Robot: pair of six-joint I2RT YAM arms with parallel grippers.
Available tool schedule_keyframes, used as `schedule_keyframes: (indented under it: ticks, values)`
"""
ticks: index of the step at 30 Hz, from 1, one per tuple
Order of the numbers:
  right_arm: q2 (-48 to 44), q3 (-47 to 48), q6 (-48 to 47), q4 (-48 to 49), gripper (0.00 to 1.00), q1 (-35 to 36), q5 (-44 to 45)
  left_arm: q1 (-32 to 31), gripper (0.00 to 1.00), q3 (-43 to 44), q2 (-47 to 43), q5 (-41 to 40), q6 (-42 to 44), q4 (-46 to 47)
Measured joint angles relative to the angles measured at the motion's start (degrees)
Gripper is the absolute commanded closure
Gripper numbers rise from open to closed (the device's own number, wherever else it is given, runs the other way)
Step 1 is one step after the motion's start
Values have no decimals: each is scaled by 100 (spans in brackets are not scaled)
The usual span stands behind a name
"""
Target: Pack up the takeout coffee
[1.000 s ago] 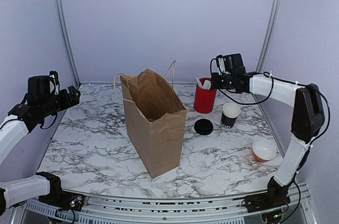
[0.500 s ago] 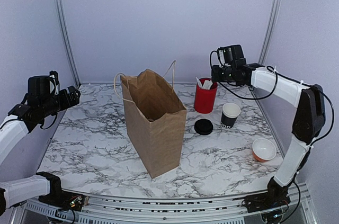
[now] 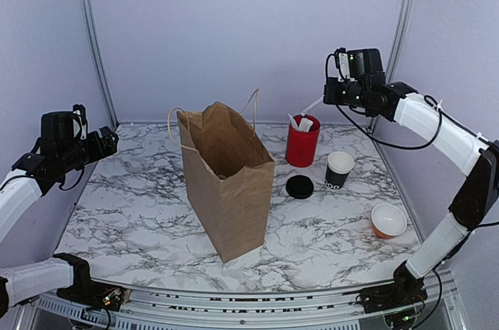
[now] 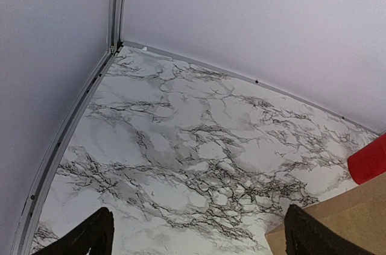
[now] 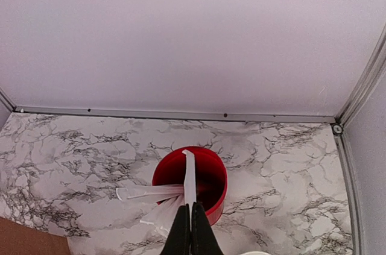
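The black paper cup with white lettering stands open on the table, right of the red tub. Its round black lid lies flat beside it, to the left. My right gripper hangs above the tub, shut on a white sachet. In the right wrist view the sachet runs from my closed right gripper over the tub, where more sachets lean. My left gripper is open and empty at the far left, seen over bare marble in the left wrist view.
An open brown paper bag stands upright in the middle; its edge shows in the left wrist view. A small orange bowl with a white inside sits at the right front. Walls and metal posts close the back and sides.
My right gripper has risen and moved right, away from the tub's rim, drawing a white sachet up with it. The left arm has not moved.
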Motion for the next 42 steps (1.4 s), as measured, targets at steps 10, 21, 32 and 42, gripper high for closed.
schedule_keyframes:
  ticks: [10,21,32,42]
  values:
    - [-951,76,-258,-31,100,337,-269,0,1,-2,0,2,0,0]
    - [-1622,350,-595,319,99,1220,-866,0,1,-2,28,4,0,2]
    - [-1779,518,-1023,581,98,2170,-1484,0,1,-9,37,7,-2,4]
    - [-1266,981,-1655,-166,98,3233,-1067,0,1,-9,48,7,-2,7]
